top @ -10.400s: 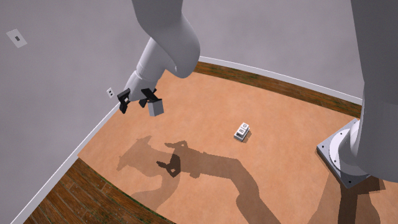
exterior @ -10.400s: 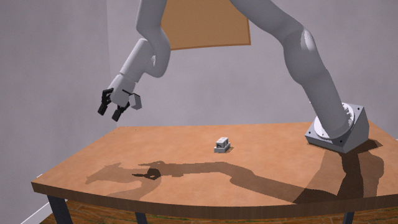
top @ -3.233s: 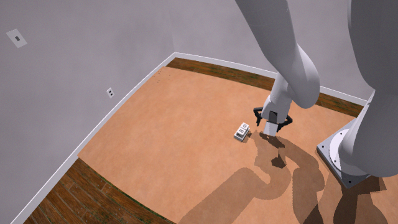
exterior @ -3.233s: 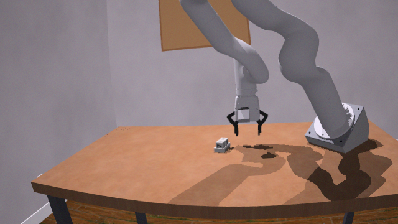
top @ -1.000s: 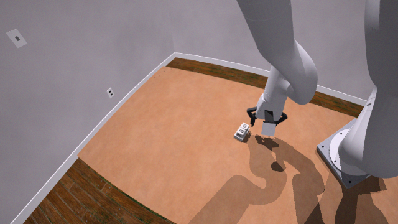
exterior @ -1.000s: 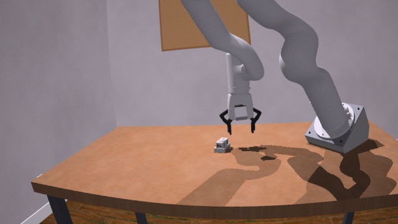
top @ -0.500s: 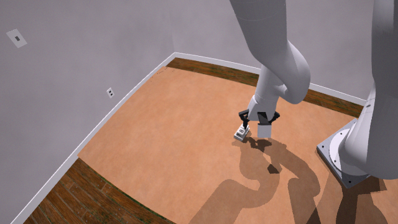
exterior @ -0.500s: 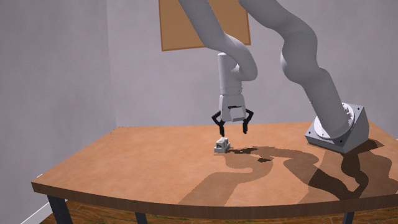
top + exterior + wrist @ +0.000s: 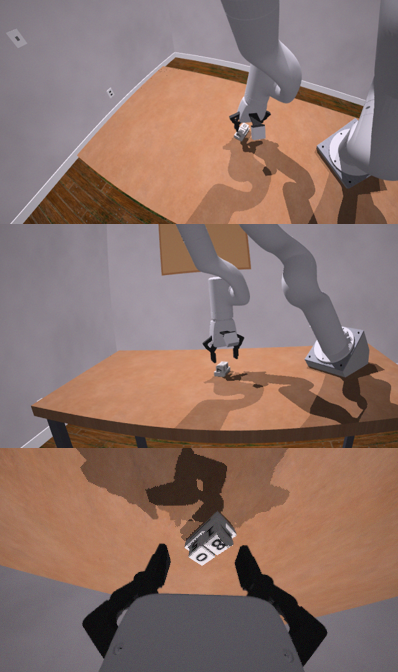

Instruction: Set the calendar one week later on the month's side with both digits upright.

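Two black fingers were spread as wide as they'd go, with nothing between them. The gripper hung just above the little white calendar, not touching it. The calendar sat flat on the wooden bench, roughly mid-bench and well to the left of the arm's grey base. From the wrist view its two cubes stood side by side in the tray, tops reading 0 and 8.

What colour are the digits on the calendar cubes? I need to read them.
Black digits on white calendar cubes, clearest in the wrist view.
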Controlling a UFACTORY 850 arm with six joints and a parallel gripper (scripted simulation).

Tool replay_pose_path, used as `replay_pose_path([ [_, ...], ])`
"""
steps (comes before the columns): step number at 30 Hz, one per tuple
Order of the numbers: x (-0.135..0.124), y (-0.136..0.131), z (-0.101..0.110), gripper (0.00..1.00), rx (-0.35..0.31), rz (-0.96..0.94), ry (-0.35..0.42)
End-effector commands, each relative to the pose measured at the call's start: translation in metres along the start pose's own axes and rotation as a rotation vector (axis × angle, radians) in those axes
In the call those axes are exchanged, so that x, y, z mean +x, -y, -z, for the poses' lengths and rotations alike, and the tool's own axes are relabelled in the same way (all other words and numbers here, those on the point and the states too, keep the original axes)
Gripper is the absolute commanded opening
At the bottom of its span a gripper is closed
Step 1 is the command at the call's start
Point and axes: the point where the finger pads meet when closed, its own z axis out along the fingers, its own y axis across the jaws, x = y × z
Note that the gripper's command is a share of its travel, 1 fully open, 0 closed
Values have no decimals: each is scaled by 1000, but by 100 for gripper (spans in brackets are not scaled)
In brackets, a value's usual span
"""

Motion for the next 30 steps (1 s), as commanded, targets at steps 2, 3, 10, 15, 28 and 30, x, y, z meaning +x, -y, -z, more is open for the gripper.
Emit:
replay_pose_path([
  [2,-1,-16,0,100,-1,17,1],
  [3,-1,-16,0,100,-1,26,1],
  [10,-1,-38,0,100,-1,146,1],
  [15,-1,-45,0,100,-1,148,1],
  [28,-1,-75,0,100,-1,279,1],
  [30,-1,-76,0,100,-1,308,1],
])
